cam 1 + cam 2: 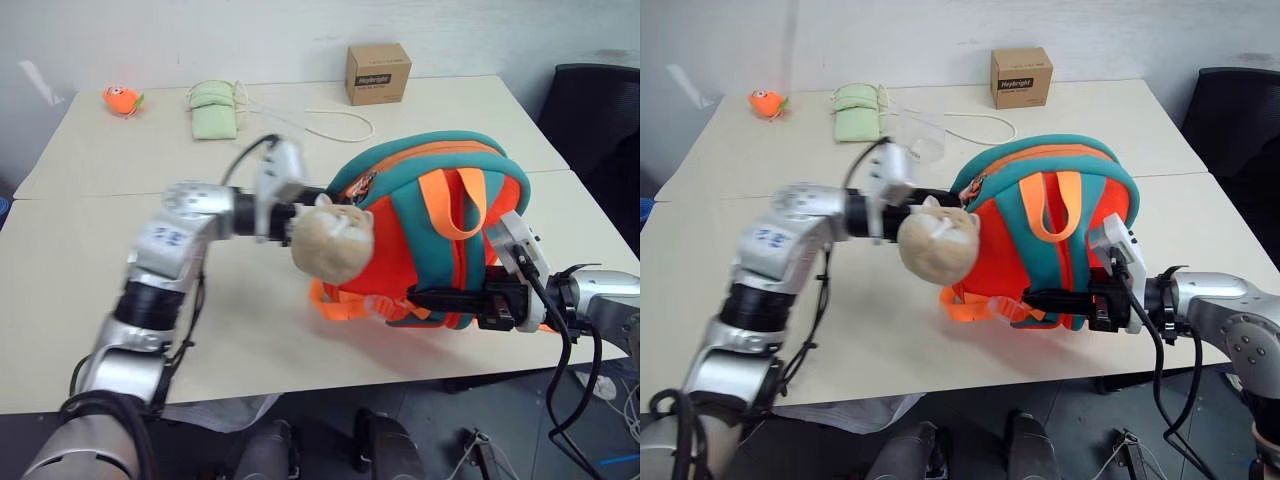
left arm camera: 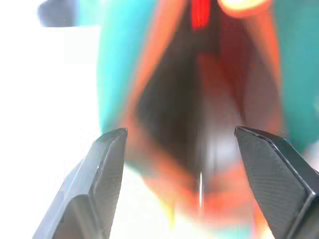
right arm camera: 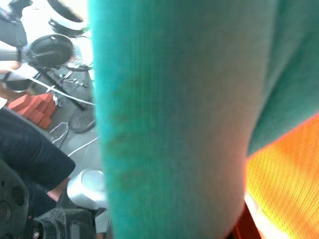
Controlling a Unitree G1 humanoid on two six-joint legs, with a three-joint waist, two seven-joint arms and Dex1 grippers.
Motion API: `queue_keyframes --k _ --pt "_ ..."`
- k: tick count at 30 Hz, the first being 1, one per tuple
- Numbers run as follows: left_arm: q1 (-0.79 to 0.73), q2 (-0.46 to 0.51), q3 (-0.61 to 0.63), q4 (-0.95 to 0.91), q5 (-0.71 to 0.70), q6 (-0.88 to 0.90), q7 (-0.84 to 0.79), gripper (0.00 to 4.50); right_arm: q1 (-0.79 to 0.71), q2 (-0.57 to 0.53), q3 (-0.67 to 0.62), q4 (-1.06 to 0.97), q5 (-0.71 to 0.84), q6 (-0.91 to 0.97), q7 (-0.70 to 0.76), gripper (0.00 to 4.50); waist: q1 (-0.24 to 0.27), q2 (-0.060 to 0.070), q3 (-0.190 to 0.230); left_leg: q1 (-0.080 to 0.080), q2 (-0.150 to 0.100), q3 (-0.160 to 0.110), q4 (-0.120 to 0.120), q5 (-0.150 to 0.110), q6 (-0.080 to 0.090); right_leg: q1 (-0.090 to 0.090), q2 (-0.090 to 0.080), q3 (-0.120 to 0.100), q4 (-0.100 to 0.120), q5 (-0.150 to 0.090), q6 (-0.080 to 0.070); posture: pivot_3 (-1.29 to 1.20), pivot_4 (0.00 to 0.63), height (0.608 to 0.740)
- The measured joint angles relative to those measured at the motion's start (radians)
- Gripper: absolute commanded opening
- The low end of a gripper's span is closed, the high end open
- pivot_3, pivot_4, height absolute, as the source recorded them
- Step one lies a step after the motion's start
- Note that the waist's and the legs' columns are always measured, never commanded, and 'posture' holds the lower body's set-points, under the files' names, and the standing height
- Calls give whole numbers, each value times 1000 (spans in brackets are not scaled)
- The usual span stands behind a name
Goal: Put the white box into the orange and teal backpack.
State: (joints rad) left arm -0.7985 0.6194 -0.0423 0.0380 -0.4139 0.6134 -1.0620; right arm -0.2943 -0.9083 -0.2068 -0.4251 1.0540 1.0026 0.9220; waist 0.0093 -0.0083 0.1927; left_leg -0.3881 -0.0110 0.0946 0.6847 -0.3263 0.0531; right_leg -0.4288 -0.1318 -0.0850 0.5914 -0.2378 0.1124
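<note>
Orange and teal backpack (image 1: 430,235): propped up at counter (image 1: 90,270) centre-right, teal rim arched on top, orange straps (image 1: 455,205) hanging down the front. Soft fabric, likely light and floppy; mouth apt to sag shut unless held. Best taken by the stiffer teal edge or a strap.

Plush hamster charm (image 1: 333,240): tan, dangling at the backpack's left side, just in front of the left gripper (image 2: 182,169).

Left gripper: at the bag's left edge, fingers (image 2: 107,164) spread wide, nothing between them; dark opening of the bag directly ahead.

Right gripper (image 1: 420,298): fingers together, pinched on the backpack's lower front edge.

White box: not located on the counter; possibly inside the bag already, cannot tell.

Brown cardboard cube (image 1: 378,73): far counter edge; printed label, reading "Heybright".

Also: green pouch (image 1: 214,108) with white cord, small orange toy (image 1: 122,99), both far left.
</note>
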Motion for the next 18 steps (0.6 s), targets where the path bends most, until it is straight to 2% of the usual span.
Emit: queue_keyframes --k 6,8,13,18 --pt "1 98 159 -211 -299 241 -85 3602 -8 52 7 -1 -2 -5 -28 33 17 0 0 -3 -1 -4 0 -1 1 1 -2 4 -3 0 0 0 150 740" --pt "-9 83 144 -263 -303 238 -56 3602 -11 59 11 -1 -3 -5 -30 33 16 0 0 -2 -2 -3 0 -1 1 2 -2 4 -3 0 0 0 150 740" --pt "-9 11 100 -262 -294 231 24 3602 -15 60 30 -1 -11 -5 -31 33 12 0 0 -1 -2 -1 0 0 0 1 1 -1 0 0 0 0 150 740" --pt "-11 38 103 -285 -368 285 8 3602 -16 60 34 -1 -12 -5 -32 33 6 0 0 -1 -1 0 0 0 0 1 2 -1 0 0 0 0 150 740"
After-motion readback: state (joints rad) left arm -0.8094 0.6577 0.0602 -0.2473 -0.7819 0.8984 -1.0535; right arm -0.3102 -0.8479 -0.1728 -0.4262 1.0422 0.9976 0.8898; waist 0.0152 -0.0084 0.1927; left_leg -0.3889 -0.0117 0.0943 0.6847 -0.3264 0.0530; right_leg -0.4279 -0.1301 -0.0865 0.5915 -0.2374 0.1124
